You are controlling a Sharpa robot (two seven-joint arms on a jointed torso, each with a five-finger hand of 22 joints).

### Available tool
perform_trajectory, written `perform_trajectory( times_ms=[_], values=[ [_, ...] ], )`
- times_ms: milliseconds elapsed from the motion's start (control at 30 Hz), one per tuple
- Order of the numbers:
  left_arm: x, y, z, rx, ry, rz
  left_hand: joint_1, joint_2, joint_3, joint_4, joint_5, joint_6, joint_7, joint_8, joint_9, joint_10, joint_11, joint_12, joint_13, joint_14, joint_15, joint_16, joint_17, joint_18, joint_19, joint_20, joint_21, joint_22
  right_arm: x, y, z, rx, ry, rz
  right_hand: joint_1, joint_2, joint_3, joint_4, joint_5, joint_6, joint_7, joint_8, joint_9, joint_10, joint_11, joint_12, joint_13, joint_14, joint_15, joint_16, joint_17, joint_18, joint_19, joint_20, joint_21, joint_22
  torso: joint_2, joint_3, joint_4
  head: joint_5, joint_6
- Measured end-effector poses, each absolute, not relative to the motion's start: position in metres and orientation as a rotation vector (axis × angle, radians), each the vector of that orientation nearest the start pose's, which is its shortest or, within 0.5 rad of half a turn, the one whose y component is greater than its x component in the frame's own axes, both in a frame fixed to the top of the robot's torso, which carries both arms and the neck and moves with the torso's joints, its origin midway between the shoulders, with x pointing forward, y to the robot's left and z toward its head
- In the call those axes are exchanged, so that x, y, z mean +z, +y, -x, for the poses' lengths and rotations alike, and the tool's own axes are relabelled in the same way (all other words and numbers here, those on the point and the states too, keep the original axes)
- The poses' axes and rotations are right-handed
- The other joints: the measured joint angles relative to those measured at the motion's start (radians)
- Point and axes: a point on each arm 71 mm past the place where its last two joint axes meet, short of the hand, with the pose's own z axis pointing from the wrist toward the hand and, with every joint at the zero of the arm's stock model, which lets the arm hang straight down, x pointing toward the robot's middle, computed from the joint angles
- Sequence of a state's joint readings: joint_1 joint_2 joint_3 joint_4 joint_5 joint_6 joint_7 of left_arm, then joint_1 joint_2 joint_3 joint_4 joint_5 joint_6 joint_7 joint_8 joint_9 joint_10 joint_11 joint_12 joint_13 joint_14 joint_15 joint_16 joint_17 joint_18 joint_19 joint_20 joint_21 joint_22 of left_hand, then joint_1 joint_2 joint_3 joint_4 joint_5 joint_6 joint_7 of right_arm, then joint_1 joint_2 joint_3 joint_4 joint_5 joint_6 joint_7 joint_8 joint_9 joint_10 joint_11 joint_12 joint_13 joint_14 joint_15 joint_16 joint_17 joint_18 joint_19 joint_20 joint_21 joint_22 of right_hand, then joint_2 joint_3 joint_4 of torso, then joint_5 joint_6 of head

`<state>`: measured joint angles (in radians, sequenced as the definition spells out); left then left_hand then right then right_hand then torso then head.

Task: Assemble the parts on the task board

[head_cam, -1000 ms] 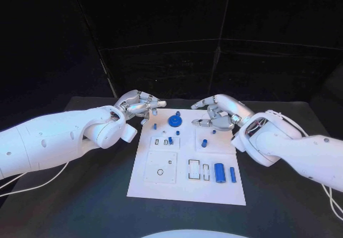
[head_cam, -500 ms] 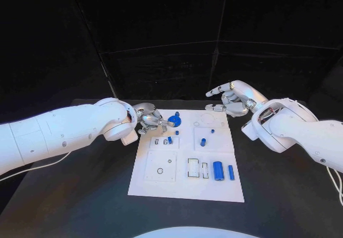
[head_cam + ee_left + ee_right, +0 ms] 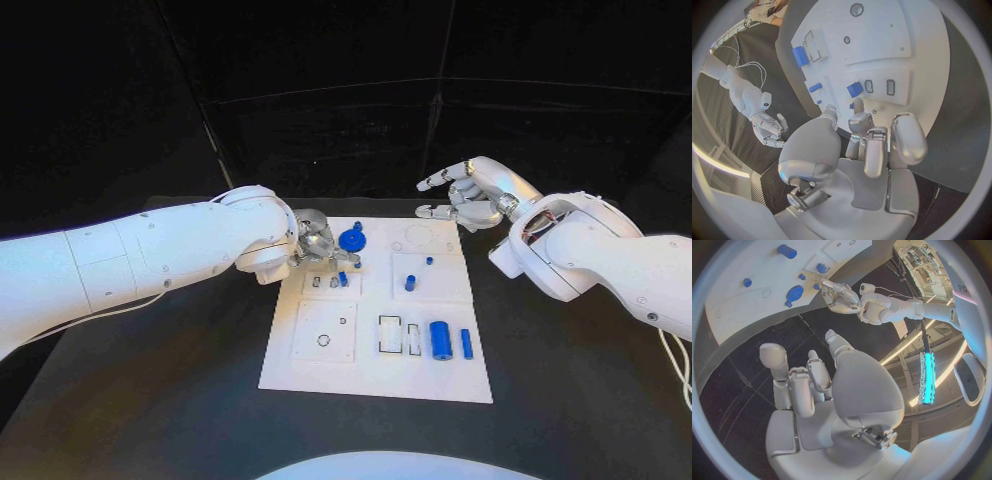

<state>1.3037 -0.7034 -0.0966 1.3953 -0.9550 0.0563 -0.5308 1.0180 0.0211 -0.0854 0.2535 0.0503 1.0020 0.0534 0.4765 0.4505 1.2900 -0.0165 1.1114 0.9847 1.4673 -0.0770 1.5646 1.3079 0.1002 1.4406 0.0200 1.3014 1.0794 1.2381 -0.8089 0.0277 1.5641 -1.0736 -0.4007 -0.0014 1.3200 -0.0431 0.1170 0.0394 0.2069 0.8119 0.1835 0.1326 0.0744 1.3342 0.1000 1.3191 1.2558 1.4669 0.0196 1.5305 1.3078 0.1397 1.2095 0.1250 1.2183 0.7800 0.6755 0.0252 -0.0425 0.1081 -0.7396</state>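
Note:
The white task board (image 3: 332, 375) lies in the middle of the black table. My left hand (image 3: 323, 249) hovers low over its far left part, fingertips (image 3: 859, 108) close to a small blue peg (image 3: 342, 280) and two small slots; nothing shows in its grasp. A round blue part (image 3: 353, 240) sits just beside it. My right hand (image 3: 470, 196) hangs above the board's far right corner, fingers apart and holding nothing. Its palm and fingers (image 3: 811, 380) are bare in the right wrist view. A thick blue cylinder (image 3: 441, 342) and a thinner one (image 3: 467, 344) lie at the near right.
Two more small blue pegs (image 3: 410, 283) (image 3: 428, 264) stand on the right-hand plate. Rectangular slots (image 3: 391, 337) and a round hole (image 3: 323, 341) mark the board's near half. Dark table surface (image 3: 577, 400) surrounds the board. A black backdrop stands behind.
My left hand has come from past the board's far left corner down onto the board by the small slots. My right hand has moved from the board's far part toward the far right.

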Motion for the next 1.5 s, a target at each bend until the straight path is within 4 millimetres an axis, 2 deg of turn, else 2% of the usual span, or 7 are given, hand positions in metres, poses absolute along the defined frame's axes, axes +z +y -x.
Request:
perform_trajectory(
  times_ms=[267, 567, 733, 1133, 1167, 1500],
  values=[
    [-0.206, 0.183, -0.511, -0.384, 2.302, 0.251, 0.001, 0.001, -0.028, 0.014, 0.0, -0.011, -0.004, 0.02, 0.029, 0.0, 0.0, 0.0, -0.001, 0.0, -0.007, 0.0, 0.0, 0.0, 0.003, -0.003, 0.008, 0.02, -0.134, -0.171, -0.493, 0.979, 1.566, -0.156, 0.0, 0.0, -0.003, 0.003, 0.005, 0.0, 0.0, 0.0, 0.0, 0.0, 0.0, 0.0, 0.0, 0.0, 0.0, 0.0, 0.0, 0.0, 0.0, 0.0, 0.0, 0.0, 0.0, -0.0005, 0.0032, -0.006, 0.0],
    [-0.209, 0.177, -0.513, -0.336, 2.337, 0.197, 0.013, 0.013, -0.036, 0.017, 0.0, -0.018, -0.004, 0.028, 0.041, -0.004, -0.003, 0.0, -0.007, 0.0, -0.007, 0.0, 0.0, 0.0, 0.003, -0.003, 0.012, 0.022, -0.134, -0.172, -0.494, 0.973, 1.575, -0.158, 0.0, 0.0, -0.003, 0.003, 0.005, 0.0, 0.0, 0.0, 0.0, 0.0, 0.0, 0.0, 0.0, 0.0, 0.0, 0.0, 0.0, 0.0, 0.0, 0.0, 0.0, -0.002, 0.001, -0.0009, 0.0033, -0.002, -0.005],
    [-0.21, 0.175, -0.515, -0.32, 2.355, 0.176, 0.027, 0.027, -0.041, 0.011, 0.0, -0.025, -0.004, 0.033, 0.05, -0.004, -0.004, -0.005, -0.014, 0.0, -0.007, 0.0, 0.0, 0.0, 0.003, -0.003, 0.012, 0.016, -0.135, -0.173, -0.494, 0.969, 1.58, -0.16, 0.0, 0.0, -0.003, 0.003, 0.005, 0.0, 0.0, 0.0, 0.0, 0.0, 0.0, 0.0, 0.0, 0.0, 0.0, 0.0, 0.0, 0.0, 0.0, 0.0, 0.0, -0.002, 0.002, -0.0009, 0.0033, -0.001, -0.008],
    [-0.211, 0.162, -0.515, -0.317, 2.376, 0.134, 0.048, 0.04, -0.047, 0.006, 0.0, -0.036, 0.0, 0.039, 0.065, -0.007, -0.007, -0.005, -0.018, 0.0, -0.007, 0.0, 0.0, 0.0, 0.003, -0.003, 0.012, 0.015, -0.136, -0.172, -0.495, 0.963, 1.591, -0.16, 0.0, 0.0, -0.005, 0.0, 0.005, 0.0, 0.0, 0.0, 0.0, -0.004, -0.004, 0.0, -0.002, 0.0, 0.0, -0.004, 0.0, 0.0, -0.003, -0.003, 0.0, -0.005, 0.002, -0.001, 0.0028, -0.005, -0.014],
    [-0.211, 0.161, -0.516, -0.317, 2.376, 0.133, 0.054, 0.047, -0.047, 0.006, 0.0, -0.039, -0.004, 0.039, 0.067, -0.007, -0.007, -0.005, -0.018, 0.0, -0.007, 0.0, 0.0, 0.0, 0.003, -0.003, 0.012, 0.015, -0.136, -0.171, -0.495, 0.964, 1.592, -0.159, 0.0, 0.0, -0.005, 0.0, 0.005, 0.0, 0.0, 0.0, 0.0, -0.004, -0.004, 0.0, -0.002, 0.0, 0.0, -0.004, 0.0, 0.0, -0.003, -0.003, 0.0, -0.005, 0.002, -0.001, 0.0028, -0.005, -0.015],
    [-0.212, 0.157, -0.515, -0.319, 2.382, 0.12, 0.077, 0.05, -0.054, -0.007, 0.0, -0.043, 0.0, 0.044, 0.078, -0.007, -0.007, -0.009, -0.022, 0.0, -0.007, 0.0, 0.0, 0.0, 0.003, -0.003, 0.012, 0.015, -0.137, -0.171, -0.495, 0.959, 1.6, -0.158, 0.0, 0.0, -0.007, 0.002, 0.009, 0.0, 0.0, 0.0, 0.0, -0.004, -0.004, 0.0, -0.002, 0.0, 0.0, -0.004, 0.0, 0.0, -0.003, -0.003, -0.004, -0.007, 0.002, -0.001, 0.004, -0.007, -0.019]
  ],
)
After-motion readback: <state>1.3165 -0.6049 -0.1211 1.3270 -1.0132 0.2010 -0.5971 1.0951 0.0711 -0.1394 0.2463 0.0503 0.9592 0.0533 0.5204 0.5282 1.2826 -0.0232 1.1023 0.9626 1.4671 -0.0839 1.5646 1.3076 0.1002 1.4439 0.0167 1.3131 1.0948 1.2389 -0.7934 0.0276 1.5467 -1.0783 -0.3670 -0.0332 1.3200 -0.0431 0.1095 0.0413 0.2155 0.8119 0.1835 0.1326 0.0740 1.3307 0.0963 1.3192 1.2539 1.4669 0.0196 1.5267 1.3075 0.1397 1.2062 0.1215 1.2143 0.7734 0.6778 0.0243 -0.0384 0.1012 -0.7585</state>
